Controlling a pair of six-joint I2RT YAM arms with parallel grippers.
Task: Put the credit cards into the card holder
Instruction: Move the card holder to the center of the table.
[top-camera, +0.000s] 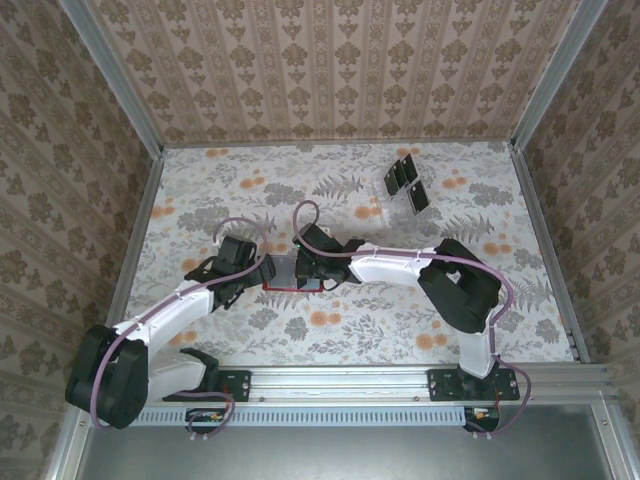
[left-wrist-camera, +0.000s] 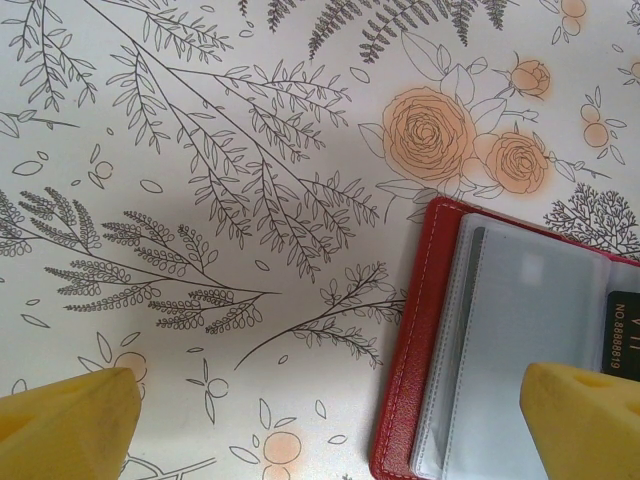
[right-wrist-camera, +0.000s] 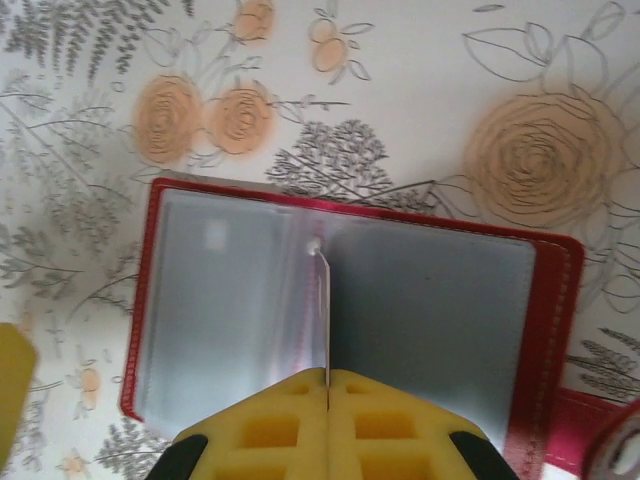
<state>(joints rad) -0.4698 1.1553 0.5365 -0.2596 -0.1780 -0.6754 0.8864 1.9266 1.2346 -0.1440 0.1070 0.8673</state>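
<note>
- From above, the two arms meet mid-table over the red wallet (top-camera: 285, 287), of which the grey sleeves and red lower edge show between the left gripper (top-camera: 264, 274) and the right gripper (top-camera: 312, 278).
- This view alone takes in the spare dark cards (top-camera: 418, 195), sitting in a clear stand (top-camera: 388, 205) at about 1 o'clock from the wallet and well apart from it.
- The left wrist camera has its yellow fingers (left-wrist-camera: 65, 425) spread wide with nothing between them, one over bare flowered tablecloth (left-wrist-camera: 200, 150), the other above the wallet's clear sleeves.
- Here the wallet lies open at 4 o'clock, and a dark card (left-wrist-camera: 625, 330) with a printed number shows at 3 o'clock.
- The right wrist camera looks straight down into the open wallet, grey sleeves on both halves.
- Its yellow fingers (right-wrist-camera: 260, 430) are pinched tight at 6 o'clock on the card, seen edge-on as a pale line reaching the fold.
- The snap tab (right-wrist-camera: 585, 420) shows at 4 o'clock.
</note>
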